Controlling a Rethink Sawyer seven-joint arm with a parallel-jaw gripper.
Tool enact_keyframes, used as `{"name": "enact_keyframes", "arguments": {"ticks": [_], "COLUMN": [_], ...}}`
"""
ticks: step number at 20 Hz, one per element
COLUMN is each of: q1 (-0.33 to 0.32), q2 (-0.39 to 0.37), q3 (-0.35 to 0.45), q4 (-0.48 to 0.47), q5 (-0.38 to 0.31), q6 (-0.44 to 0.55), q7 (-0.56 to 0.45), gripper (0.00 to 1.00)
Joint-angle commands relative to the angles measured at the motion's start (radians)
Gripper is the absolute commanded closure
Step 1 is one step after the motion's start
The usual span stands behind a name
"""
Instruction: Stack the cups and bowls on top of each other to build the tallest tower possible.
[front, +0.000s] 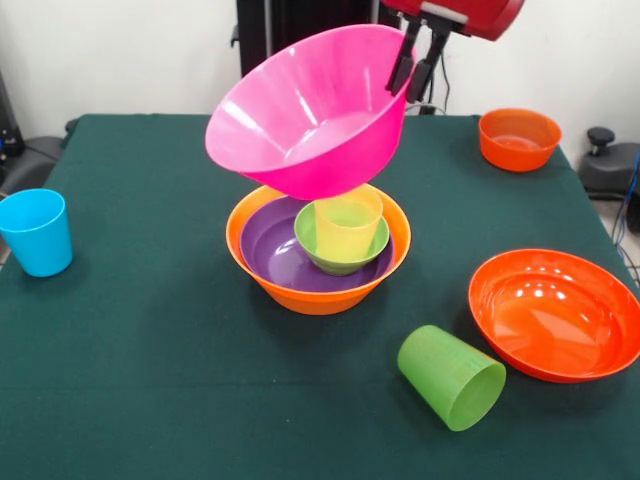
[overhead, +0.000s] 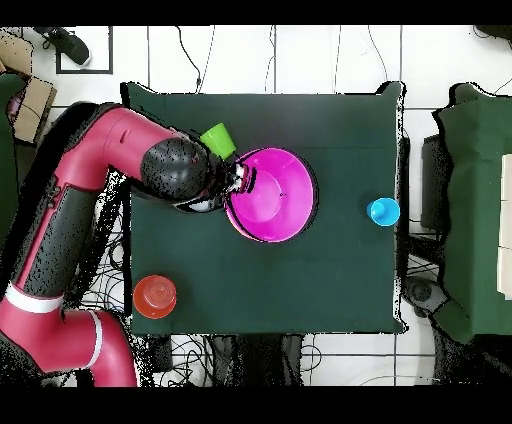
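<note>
My gripper (front: 417, 62) is shut on the rim of the large pink bowl (front: 310, 110), which hangs tilted in the air just above the tower. The tower is a large orange bowl (front: 318, 290) holding a purple bowl (front: 270, 245), a small green bowl (front: 340, 258) and a yellow cup (front: 348, 225). In the overhead view the pink bowl (overhead: 270, 195) covers the tower, and the gripper (overhead: 240, 181) grips its left rim. A blue cup (front: 36, 232) stands upright at the table's left edge. A lime green cup (front: 452, 377) lies on its side near the front.
A wide shallow red-orange bowl (front: 556, 312) sits at the right. A small orange bowl (front: 518, 138) stands at the far right corner. The red arm (overhead: 90, 200) reaches in from the overhead view's left side. The blue cup (overhead: 383, 212) and small orange bowl (overhead: 155, 296) also show there.
</note>
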Motion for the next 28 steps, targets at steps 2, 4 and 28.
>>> {"name": "enact_keyframes", "arguments": {"ticks": [2,4,28], "q1": [-0.007,-0.004,-0.108], "q2": [0.02,0.023,0.12], "q3": [0.011,0.013,-0.208], "q4": [-0.026,-0.022,0.03], "q5": [0.013,0.014,0.08], "q6": [0.034,0.036,-0.066], "q7": [0.141,0.141,0.177], "gripper": [1.0,1.0,1.0]}}
